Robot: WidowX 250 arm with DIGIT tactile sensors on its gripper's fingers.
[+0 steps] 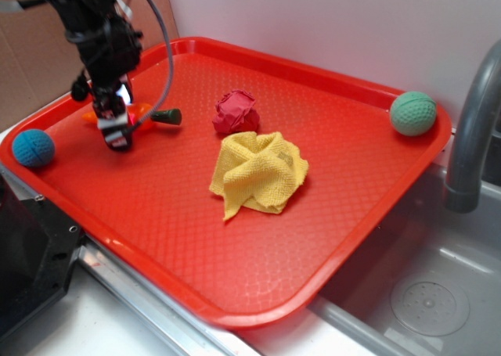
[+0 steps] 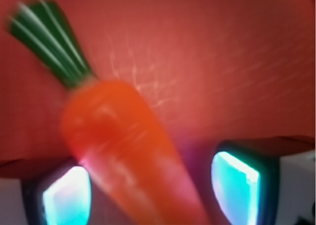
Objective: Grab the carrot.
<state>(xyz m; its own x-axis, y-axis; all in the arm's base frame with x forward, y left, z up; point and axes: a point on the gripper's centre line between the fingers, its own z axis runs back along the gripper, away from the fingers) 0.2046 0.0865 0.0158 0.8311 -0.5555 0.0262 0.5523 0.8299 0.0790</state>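
Gripper (image 1: pixel 117 125) low over the carrot (image 2: pixel 116 136), its fingers (image 2: pixel 66 198) spread either side, unclenched (stem toward tray (image 1: pixel 258 254) centre).

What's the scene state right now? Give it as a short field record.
surface: red tray beside a sink
target: carrot, lying on the tray at its left end, green stem pointing toward the middle
gripper: gripper down over the carrot; wrist view shows the carrot between the fingers, jaws apart
contact: cannot tell if the pads touch it
cloths: yellow cloth mid-tray, red cloth just behind it
balls: blue ball at left edge, green ball at far right corner
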